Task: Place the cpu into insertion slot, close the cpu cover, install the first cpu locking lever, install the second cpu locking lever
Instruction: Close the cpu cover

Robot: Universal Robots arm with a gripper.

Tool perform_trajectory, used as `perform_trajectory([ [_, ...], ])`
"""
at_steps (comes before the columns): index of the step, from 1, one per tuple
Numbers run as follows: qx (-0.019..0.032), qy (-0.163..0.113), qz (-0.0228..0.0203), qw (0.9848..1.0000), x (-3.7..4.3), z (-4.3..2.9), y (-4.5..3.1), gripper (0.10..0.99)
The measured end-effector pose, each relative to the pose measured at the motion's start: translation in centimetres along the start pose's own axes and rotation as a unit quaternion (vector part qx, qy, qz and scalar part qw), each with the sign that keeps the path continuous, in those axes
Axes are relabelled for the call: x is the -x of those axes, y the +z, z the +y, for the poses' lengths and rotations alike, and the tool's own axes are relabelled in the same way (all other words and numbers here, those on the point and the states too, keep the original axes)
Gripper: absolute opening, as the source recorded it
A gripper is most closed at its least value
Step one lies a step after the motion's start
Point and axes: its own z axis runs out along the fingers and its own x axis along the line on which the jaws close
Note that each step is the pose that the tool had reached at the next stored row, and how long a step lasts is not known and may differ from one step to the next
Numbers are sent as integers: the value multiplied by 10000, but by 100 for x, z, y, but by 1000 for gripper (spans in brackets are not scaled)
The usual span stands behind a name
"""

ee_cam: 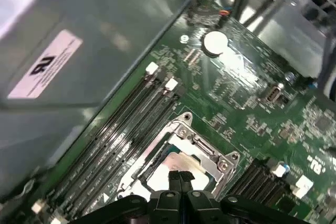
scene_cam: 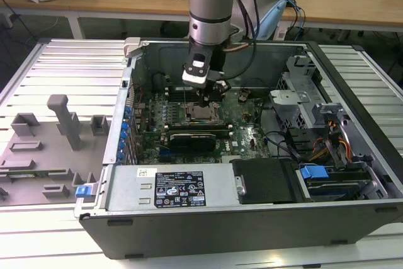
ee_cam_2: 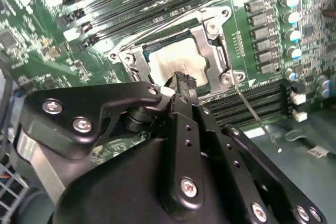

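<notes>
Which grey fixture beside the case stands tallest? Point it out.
The T-topped grey post, on the exterior view's left of the computer case; the grey blocks around it are all low.

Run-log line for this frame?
gripper: jaws shut, above chip | silver-grey square cpu: seated | square metal cpu cover: down around it

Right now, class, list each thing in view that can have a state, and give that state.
cpu cover: down, lying flat.
cpu: seated, showing through the cover's window.
gripper: shut, tips over the cpu.
computer case: open, side panel off.
</notes>
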Motion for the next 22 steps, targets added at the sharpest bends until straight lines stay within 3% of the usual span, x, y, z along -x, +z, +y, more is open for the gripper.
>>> perform_trajectory([
  [3, 4, -322, 4, 9995, 0, 0, 3, 106],
  [7, 9, -705, 9, 9975, 0, 0, 6, 106],
  [10, 16, -1169, 15, 9931, 0, 0, 10, 106],
  [13, 19, -1461, 19, 9893, 0, 0, 13, 106],
  [15, 22, -1682, 22, 9858, 0, 0, 15, 106],
  [18, 27, -2032, 26, 9791, 0, 0, 17, 106],
  [19, 29, -2176, 28, 9760, 0, 0, 19, 106],
  [20, 30, -2269, 29, 9739, 0, 0, 20, 106],
  [22, 34, -2536, 32, 9673, 0, 0, 22, 106],
])
